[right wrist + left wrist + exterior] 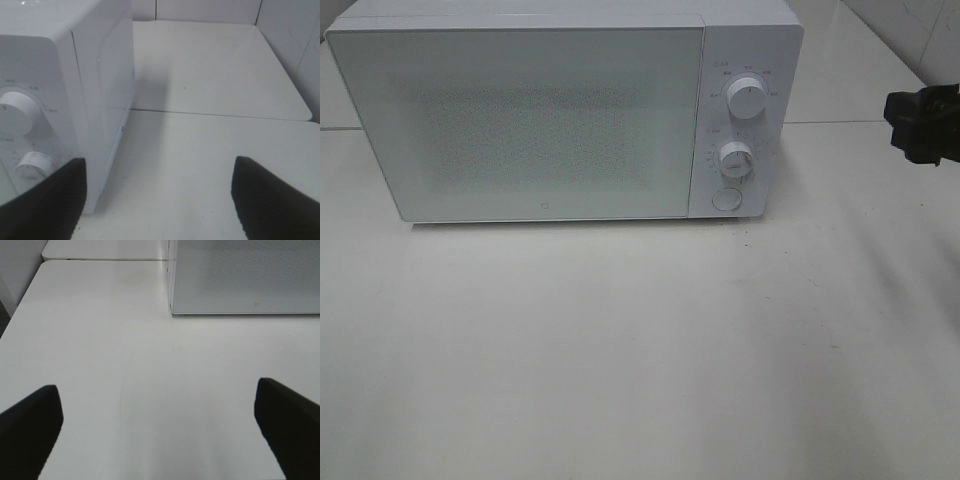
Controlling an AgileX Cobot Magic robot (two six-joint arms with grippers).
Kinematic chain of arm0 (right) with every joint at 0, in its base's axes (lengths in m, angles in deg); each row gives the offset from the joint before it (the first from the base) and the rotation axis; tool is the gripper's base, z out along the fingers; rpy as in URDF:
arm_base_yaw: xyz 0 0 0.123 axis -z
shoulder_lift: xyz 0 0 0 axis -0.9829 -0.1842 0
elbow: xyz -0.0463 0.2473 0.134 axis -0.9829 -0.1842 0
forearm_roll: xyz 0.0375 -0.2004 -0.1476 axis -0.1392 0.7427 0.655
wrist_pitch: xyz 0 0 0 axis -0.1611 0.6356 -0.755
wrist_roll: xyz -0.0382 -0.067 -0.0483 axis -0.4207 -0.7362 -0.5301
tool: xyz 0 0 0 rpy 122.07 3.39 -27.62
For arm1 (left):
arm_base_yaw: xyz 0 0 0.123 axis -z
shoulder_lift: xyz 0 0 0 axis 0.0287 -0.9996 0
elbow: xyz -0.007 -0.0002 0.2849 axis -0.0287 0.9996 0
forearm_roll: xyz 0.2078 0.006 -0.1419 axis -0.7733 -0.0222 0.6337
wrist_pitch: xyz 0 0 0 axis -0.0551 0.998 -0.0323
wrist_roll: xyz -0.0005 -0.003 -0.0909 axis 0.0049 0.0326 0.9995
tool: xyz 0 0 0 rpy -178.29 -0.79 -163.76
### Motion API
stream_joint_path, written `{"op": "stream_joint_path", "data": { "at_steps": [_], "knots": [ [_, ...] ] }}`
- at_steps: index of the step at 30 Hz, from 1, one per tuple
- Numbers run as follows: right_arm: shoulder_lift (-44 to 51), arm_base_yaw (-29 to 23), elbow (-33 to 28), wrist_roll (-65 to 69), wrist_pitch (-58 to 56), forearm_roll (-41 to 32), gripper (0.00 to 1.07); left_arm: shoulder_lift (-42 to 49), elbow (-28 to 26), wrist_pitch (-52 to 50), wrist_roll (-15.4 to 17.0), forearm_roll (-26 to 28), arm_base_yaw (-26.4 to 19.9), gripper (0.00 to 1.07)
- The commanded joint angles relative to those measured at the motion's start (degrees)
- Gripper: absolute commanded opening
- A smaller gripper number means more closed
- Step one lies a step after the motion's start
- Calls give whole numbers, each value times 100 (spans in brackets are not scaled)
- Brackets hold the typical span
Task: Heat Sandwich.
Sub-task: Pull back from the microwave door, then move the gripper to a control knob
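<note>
The sandwich is out of view in every frame. A white microwave [540,110] stands at the back of the table with its door shut. My left gripper [157,430] is open, its two dark fingers wide apart over bare table in front of the microwave's lower left corner [172,310]; the exterior high view does not show it. My right gripper [157,200] is also open with nothing between its fingers. It hovers beside the microwave's right side, level with the control panel, and appears as a black shape [915,125] at the right edge.
The control panel carries an upper knob [747,98], a lower knob [735,158] and a round button [725,198]. The white table [640,350] spreads in front of the microwave. A second white tabletop [215,65] adjoins behind, with white walls to the right.
</note>
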Motion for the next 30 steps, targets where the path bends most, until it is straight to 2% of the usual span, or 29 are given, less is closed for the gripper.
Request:
{"op": "stream_joint_path", "data": {
  "at_steps": [1, 2, 4, 7, 11, 17, 18, 21, 24, 25, 30],
  "knots": [
    [-160, -29, -229, -424, 934, -521, 76, 155, 17, 6, 0, 6, 0, 101],
    [-264, -212, -350, -544, 1335, -859, 76, 155, 17, 6, 0, 6, 0, 101],
    [-332, -315, -384, -676, 1518, -1054, 76, 155, 17, 6, 0, 6, 0, 101],
    [-647, -859, -510, -1283, 2057, -1736, 76, 155, 17, 6, 0, 6, 0, 101],
    [-911, -1238, -510, -1667, 2366, -2172, 76, 155, 17, 6, 0, 6, 0, 101],
    [-1450, -2120, -510, -1702, 3031, -3071, 76, 155, 17, 6, 0, 6, 0, 101],
    [-1450, -2120, -510, -1702, 3031, -3071, 76, 155, 17, 6, 0, 6, 0, 101],
    [-1742, -2573, -510, -1702, 3426, -3541, 76, 155, 17, 6, 0, 6, 0, 101],
    [-1891, -2767, -504, -1702, 3598, -3759, 76, 155, 17, 6, 0, 6, 0, 101],
    [-2034, -2997, -498, -1702, 3770, -3965, 76, 155, 17, 6, 0, 6, 0, 101],
    [-2366, -3495, -418, -1702, 4051, -4549, 76, 155, 17, 6, 0, 6, 0, 101]
  ]
}}
